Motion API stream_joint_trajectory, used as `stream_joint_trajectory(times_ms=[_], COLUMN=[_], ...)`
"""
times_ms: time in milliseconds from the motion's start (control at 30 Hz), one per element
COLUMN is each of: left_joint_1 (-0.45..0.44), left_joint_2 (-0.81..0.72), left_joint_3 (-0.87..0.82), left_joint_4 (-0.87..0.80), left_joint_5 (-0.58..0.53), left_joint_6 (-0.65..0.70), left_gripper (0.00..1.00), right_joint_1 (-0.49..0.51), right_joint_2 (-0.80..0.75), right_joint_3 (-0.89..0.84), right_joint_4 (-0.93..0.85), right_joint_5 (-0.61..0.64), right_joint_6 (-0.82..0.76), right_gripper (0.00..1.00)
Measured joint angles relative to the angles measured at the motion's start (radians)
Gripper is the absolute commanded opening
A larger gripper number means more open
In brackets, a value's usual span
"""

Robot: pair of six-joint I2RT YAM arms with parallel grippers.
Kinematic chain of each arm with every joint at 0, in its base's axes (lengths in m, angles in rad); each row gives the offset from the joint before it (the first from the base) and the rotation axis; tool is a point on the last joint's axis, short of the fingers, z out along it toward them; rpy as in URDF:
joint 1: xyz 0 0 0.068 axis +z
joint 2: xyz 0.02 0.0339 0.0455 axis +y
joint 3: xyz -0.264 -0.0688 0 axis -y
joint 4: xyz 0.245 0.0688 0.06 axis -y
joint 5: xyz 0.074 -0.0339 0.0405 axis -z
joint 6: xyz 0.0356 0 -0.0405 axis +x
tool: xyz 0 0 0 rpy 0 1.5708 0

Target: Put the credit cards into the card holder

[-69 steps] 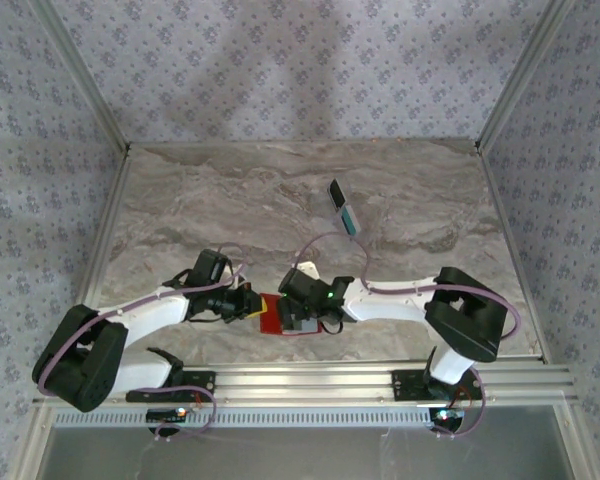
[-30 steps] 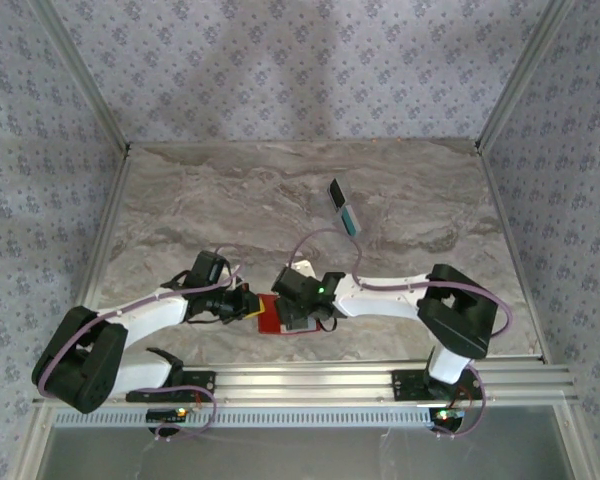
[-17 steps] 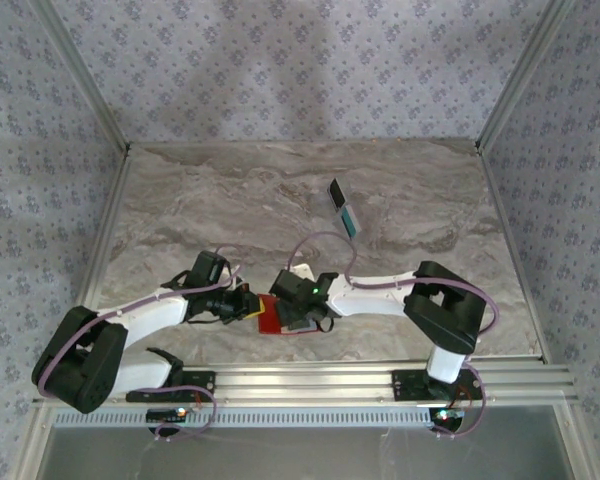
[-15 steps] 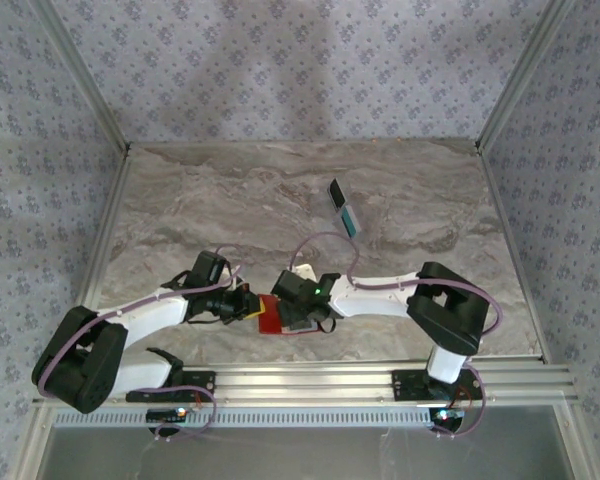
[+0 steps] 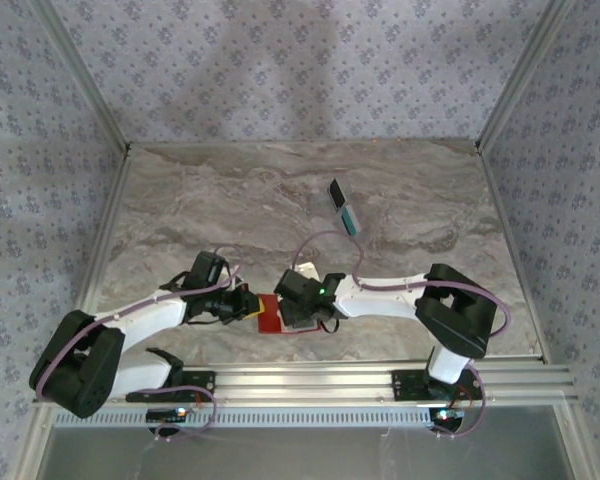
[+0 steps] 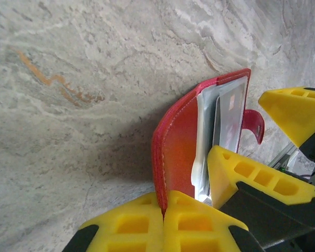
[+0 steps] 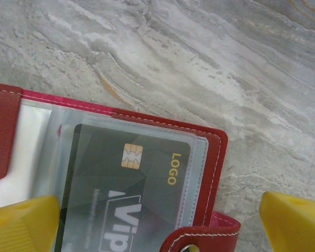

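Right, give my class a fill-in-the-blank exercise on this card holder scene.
The dark plastic card bears the gold word ___.
It sits in a clear ___ of the flat red stitched card holder.
The left arm's yellow fingers are ___ on the holder's cover.
The right arm's yellow fingers stand wide ___.
Missing: LOGO, pocket, shut, open.

L gripper (image 5: 250, 304) pinched closed, R gripper (image 5: 296, 312) jaws wide, both arms angled inward
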Motion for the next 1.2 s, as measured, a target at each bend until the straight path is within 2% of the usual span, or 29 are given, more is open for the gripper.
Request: stream_joint_trajectory(times_ms=[200, 400, 467, 633, 733, 1200], left_joint_1=[0.002, 0.006, 0.006, 0.006, 0.006, 0.006], left_joint_2=[0.0, 0.0, 0.0, 0.001, 0.004, 0.015], left_joint_3=[0.0, 0.0, 0.0, 0.0, 0.0, 0.0], left_joint_4=[-0.011, -0.024, -0.026, -0.026, -0.026, -0.026], left_joint_5=[-0.01, -0.023, -0.024, -0.024, -0.027, -0.027], left_joint_6=[0.0, 0.0, 0.0, 0.0, 0.0, 0.0], left_gripper=[0.0, 0.02, 0.02, 0.02, 0.02, 0.02], right_joint_1=[0.011, 0.011, 0.012, 0.011, -0.006, -0.106], right_joint_2=[-0.021, -0.163, -0.204, -0.272, -0.271, -0.237], right_joint_3=[-0.003, -0.058, -0.072, -0.138, -0.182, -0.293], right_joint_4=[-0.026, -0.038, -0.029, 0.055, 0.108, 0.274], right_joint_5=[-0.004, -0.021, -0.047, -0.133, -0.208, -0.449], right_joint_6=[-0.016, -0.03, -0.031, -0.024, -0.019, 0.052], right_gripper=[0.99, 0.97, 0.92, 0.68, 0.63, 0.54])
